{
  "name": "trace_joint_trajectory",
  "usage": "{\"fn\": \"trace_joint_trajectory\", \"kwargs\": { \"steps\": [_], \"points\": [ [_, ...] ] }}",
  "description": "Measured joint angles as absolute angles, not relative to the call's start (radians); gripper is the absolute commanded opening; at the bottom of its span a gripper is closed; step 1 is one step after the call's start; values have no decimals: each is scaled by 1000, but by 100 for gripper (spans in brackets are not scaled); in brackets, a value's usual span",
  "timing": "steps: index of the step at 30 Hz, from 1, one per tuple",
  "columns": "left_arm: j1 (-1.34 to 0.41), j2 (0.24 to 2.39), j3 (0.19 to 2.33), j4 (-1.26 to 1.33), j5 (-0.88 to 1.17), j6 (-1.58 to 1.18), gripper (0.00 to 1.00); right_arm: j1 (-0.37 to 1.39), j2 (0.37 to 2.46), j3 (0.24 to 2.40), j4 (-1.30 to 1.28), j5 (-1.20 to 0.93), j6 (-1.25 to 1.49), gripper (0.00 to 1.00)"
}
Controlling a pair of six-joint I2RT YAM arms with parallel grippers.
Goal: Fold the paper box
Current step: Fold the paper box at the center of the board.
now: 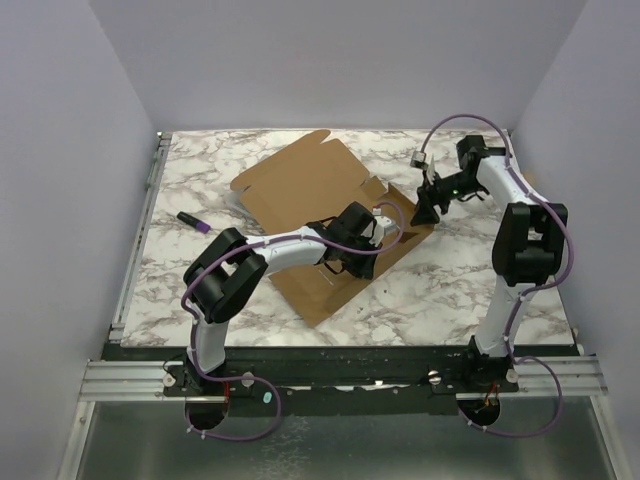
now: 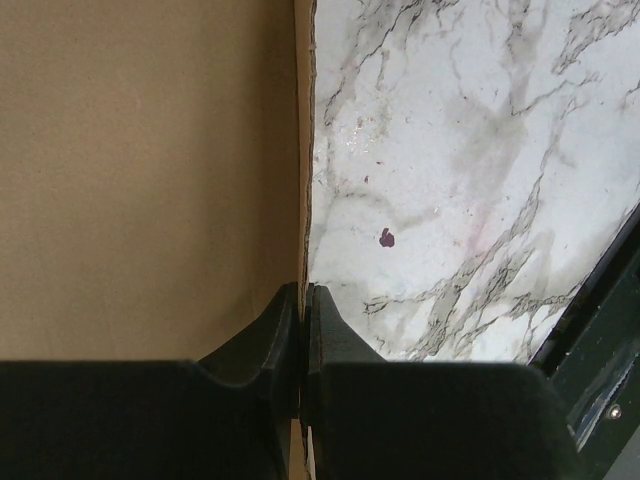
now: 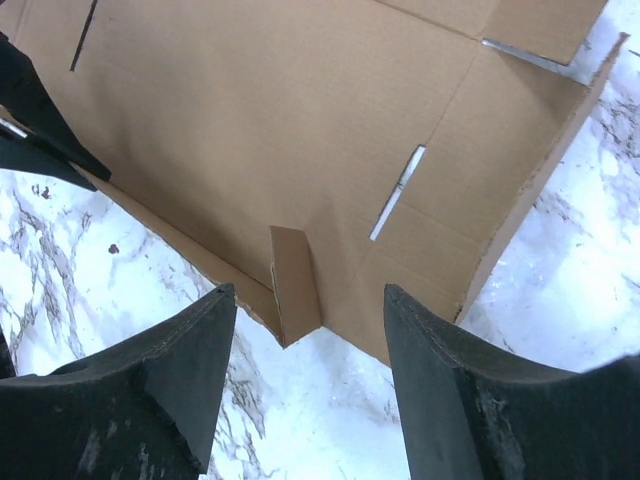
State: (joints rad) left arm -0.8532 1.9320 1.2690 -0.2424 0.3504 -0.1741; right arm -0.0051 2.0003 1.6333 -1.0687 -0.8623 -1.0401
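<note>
The paper box (image 1: 310,200) is a flat brown die-cut cardboard sheet with flaps and slits, lying in the middle of the marble table. My left gripper (image 1: 352,243) sits at the sheet's near-right side. In the left wrist view it (image 2: 303,292) is shut on the thin edge of a raised cardboard flap (image 2: 150,180). My right gripper (image 1: 425,212) hovers over the sheet's right corner. In the right wrist view it (image 3: 310,325) is open and empty, and a small raised tab (image 3: 296,283) on the sheet's edge (image 3: 300,120) lies between its fingers.
A purple marker (image 1: 192,221) lies on the table at the left. A metal rail (image 1: 135,250) runs along the table's left edge. A small purple stain (image 2: 386,237) marks the marble (image 2: 470,150). The left gripper's black fingers (image 3: 35,120) show at the right wrist view's upper left.
</note>
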Motion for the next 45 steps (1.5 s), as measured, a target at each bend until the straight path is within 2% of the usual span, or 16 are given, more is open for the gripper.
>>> {"fn": "trace_joint_trajectory", "kwargs": {
  "steps": [8,15,20,32,34,35,39,41,45],
  "points": [
    [-860,1932,1270,-244,350,-175,0,68,1995,1550,-987,-800,-975,64],
    [-860,1932,1270,-244,350,-176,0,101,1995,1509,-888,-707,-897,51],
    [-862,1932,1273,-249,350,-176,0,101,1994,1480,-836,-648,-865,30],
    [-865,1932,1275,-253,347,-180,0,103,1899,1382,-695,-558,-723,21],
    [-865,1932,1276,-253,347,-181,0,103,1896,1379,-682,-548,-699,23],
    [-865,1932,1276,-253,347,-182,0,103,1895,1377,-678,-545,-690,28],
    [-867,1932,1278,-259,347,-183,0,103,1893,1373,-679,-550,-670,55],
    [-868,1932,1278,-262,347,-183,0,102,1893,1379,-695,-568,-671,64],
    [-869,1932,1278,-264,347,-183,0,89,1882,1425,-744,-620,-686,73]
  ]
}}
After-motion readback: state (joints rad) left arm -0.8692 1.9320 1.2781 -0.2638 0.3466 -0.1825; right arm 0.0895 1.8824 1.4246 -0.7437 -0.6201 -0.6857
